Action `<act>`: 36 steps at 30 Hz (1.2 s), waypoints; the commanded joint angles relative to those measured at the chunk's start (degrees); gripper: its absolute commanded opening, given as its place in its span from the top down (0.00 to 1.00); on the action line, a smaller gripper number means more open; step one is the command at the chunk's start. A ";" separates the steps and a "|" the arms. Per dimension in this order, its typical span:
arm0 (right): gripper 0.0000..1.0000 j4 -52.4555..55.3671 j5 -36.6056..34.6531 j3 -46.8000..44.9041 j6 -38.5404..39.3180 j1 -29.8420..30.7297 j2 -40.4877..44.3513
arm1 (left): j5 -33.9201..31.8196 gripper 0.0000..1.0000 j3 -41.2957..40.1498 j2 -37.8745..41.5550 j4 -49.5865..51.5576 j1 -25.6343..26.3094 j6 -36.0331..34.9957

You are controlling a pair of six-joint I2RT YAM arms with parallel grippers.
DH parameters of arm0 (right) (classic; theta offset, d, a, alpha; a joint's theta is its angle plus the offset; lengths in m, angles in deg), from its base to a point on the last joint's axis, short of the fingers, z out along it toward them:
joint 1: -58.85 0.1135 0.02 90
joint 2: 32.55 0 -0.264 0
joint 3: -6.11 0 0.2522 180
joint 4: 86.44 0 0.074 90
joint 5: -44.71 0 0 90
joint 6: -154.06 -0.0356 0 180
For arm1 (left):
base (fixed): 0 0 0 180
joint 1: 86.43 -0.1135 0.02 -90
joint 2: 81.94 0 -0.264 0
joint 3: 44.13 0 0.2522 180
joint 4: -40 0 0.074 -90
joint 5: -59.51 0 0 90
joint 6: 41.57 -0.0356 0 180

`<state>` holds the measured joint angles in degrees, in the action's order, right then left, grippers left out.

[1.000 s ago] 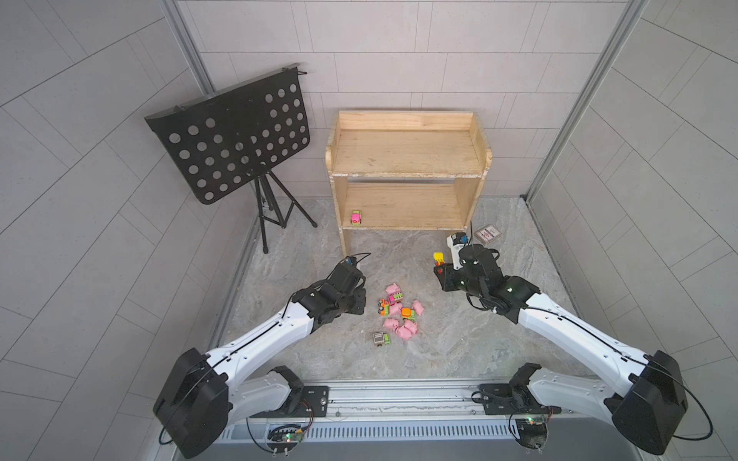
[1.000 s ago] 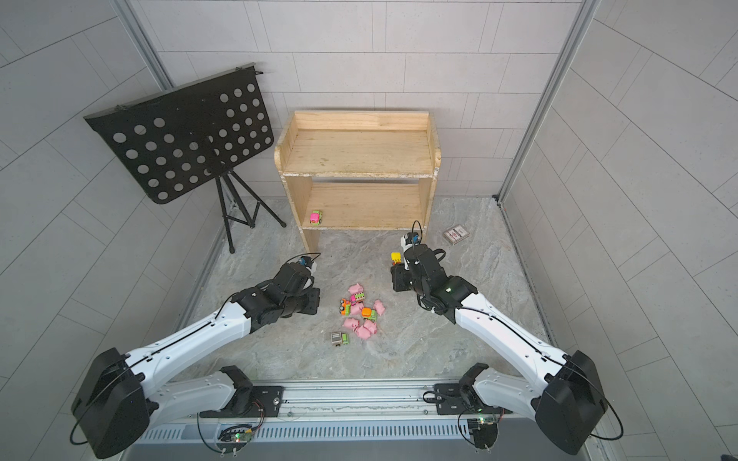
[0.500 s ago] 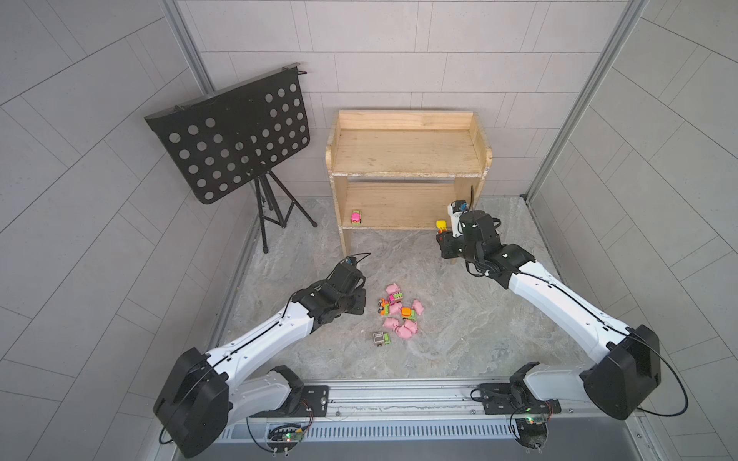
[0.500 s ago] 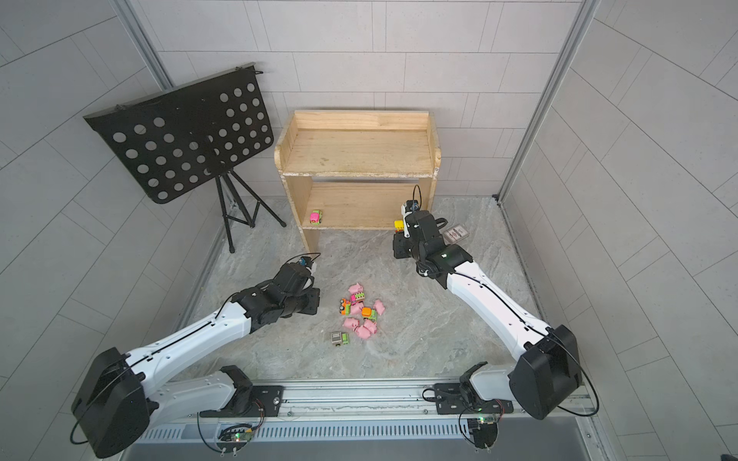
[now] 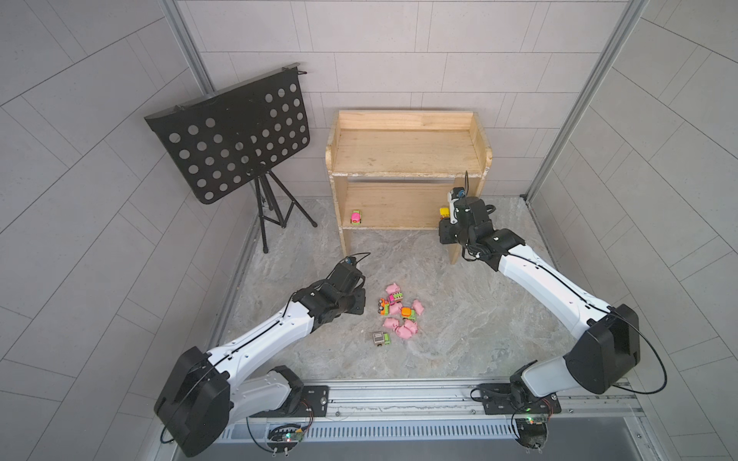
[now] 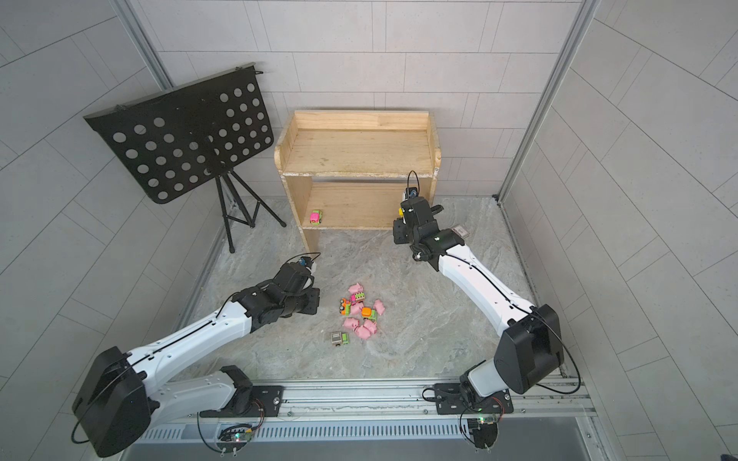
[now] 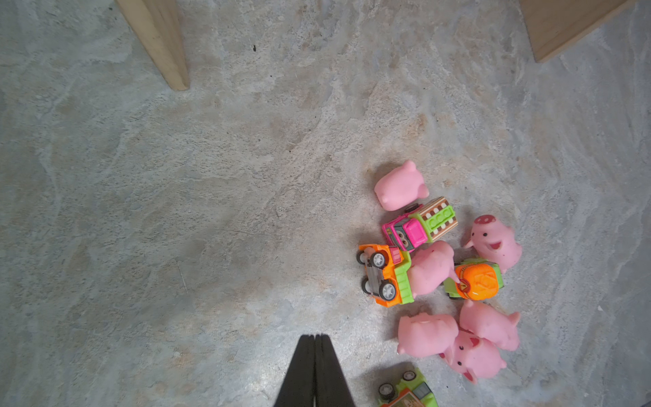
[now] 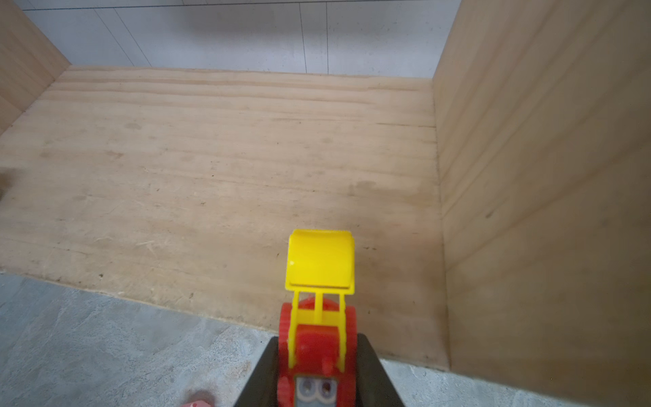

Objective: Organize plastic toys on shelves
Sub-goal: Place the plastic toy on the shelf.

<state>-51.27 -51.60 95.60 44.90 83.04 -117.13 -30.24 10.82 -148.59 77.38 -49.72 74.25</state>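
At the right front corner of the shelves: right fingers are clamped on the red body of the loader, one finger on each side, partly closed around it. The yellow bucket points inward. It sits over the front edge of the lower board, close to the right side panel. Cannot tell whether the wheels touch the wood.

Pink car stands at the left front of the lower board, well apart from the loader.

Left fingers: tips pressed together, holding nothing. They sit over bare worktop, near the toy pile. Cannot tell whether they touch it.

Pile on the worktop, in front of the shelves:
- six pigs, several touching
- pink-green truck, just beside the far pig
- orange truck on its side, against a pig
- mixer with an orange drum, between pigs
- grey truck, at the near edge

Music stand is left of the shelves. Card packet lies by the right arm, partly hidden.
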 commanded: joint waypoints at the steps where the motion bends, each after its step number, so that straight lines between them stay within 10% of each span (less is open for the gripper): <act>1: 0.85 1.79 -2.40 2.25 0.83 -0.70 -1.25 | 0.27 0.90 -0.41 -0.42 -0.11 -0.48 -1.09; 16: 0.80 3.74 -4.71 6.98 1.65 -1.84 -7.10 | 0.50 0.90 -0.41 -1.04 -0.33 -0.67 -1.13; 36: 0.47 4.68 -5.05 6.98 0.86 -2.04 -7.07 | 0.79 0.90 -0.33 -1.02 -0.33 -0.67 -1.13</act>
<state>-48.89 -55.01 101.80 46.04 81.53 -124.58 -29.35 10.80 -149.47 77.19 -50.05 73.86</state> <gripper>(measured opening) 0.530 0.106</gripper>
